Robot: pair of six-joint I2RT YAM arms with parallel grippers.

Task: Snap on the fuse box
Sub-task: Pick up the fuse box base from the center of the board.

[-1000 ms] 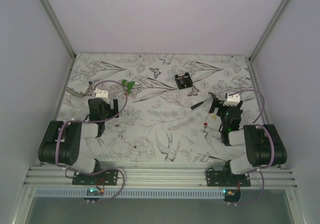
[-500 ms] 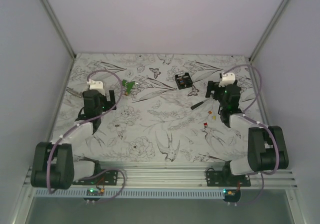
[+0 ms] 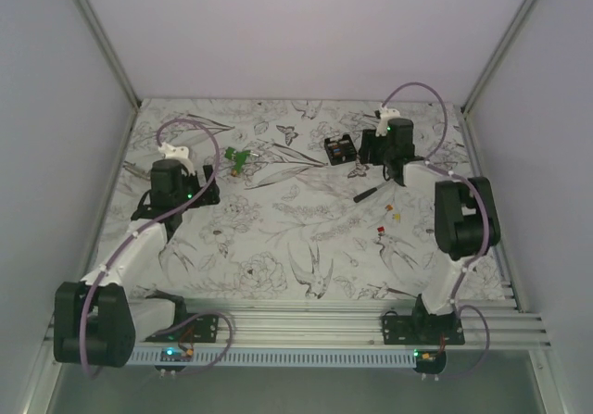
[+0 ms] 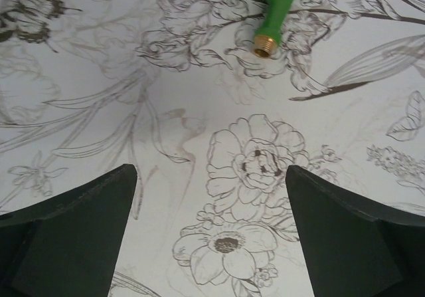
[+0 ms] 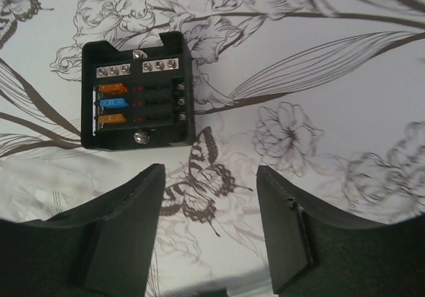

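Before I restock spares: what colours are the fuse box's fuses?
The fuse box holds two orange fuses, a blue fuse between; right wrist view.

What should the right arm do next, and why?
Probably ease the right gripper forward and slightly toward the wrist view's left: the fuse box lies flat beyond its fingers, left of their gap, and the fingers hold nothing.

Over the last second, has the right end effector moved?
Yes. In the top view the right end effector travelled away from the bases and leftward, from beside the black stick to close beside the fuse box, which lies where it was.
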